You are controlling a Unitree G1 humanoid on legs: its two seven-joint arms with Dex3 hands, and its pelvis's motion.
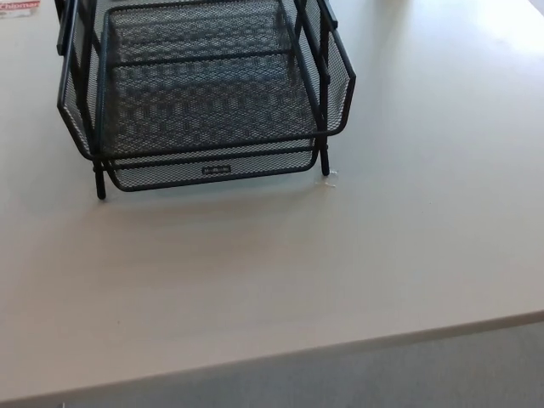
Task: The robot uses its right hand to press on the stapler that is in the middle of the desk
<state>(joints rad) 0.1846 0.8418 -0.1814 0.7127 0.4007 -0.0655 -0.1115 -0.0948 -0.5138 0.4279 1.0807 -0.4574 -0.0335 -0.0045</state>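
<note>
Mesh tray [212, 93] — black, stacked, on pale desk [340, 272]

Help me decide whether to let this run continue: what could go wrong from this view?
No stapler shows anywhere on the desk, so a press might land on bare surface. Neither hand is in view, so its approach cannot be checked. The black mesh tray stands at the back; a reach there could knock it.

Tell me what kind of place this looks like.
Probably an office: a black stacked mesh letter tray stands on a pale desk, with grey floor beyond its edge.
</note>
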